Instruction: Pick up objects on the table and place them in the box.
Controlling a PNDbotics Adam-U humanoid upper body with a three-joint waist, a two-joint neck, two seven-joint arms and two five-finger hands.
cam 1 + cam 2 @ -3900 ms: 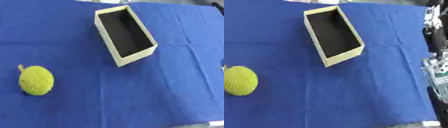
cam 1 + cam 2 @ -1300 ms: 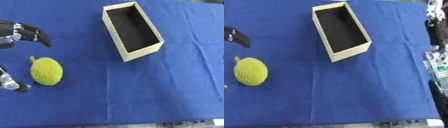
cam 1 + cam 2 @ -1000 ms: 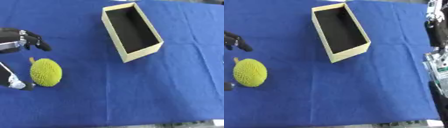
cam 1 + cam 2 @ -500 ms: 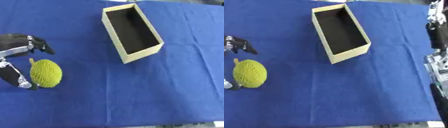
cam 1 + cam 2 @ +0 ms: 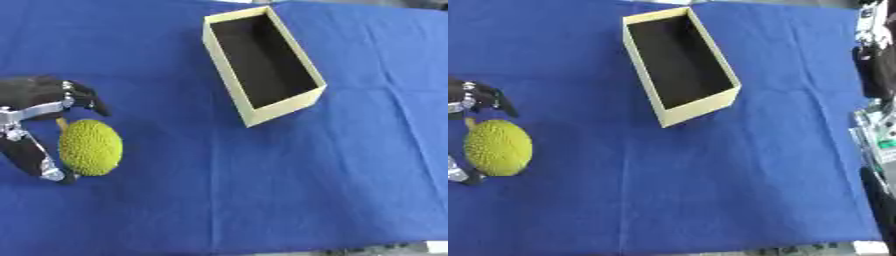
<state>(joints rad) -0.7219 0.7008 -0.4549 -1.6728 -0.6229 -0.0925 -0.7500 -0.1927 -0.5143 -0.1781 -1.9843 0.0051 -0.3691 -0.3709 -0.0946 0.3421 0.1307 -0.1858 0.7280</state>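
A yellow-green spiky fruit, like a small durian (image 5: 90, 146), lies on the blue cloth at the left. My left hand (image 5: 31, 107) comes in from the left edge and spans the fruit: fingers (image 5: 85, 96) above it, thumb (image 5: 35, 160) below it. The hand stands open around the fruit, close to its sides, with no closed hold. The cream box (image 5: 262, 64) with a dark inside stands empty at the upper middle, tilted. My right hand shows at the right edge of the right eye view.
The blue cloth (image 5: 289, 190) covers the whole table. My right hand and a cluttered edge (image 5: 877, 90) show along the right side of the right eye view. Between the fruit and the box lies bare cloth.
My left hand has come in from the left and dropped around the fruit, its thumb and fingers drawing nearer to the fruit's sides. The fruit and box have stayed put.
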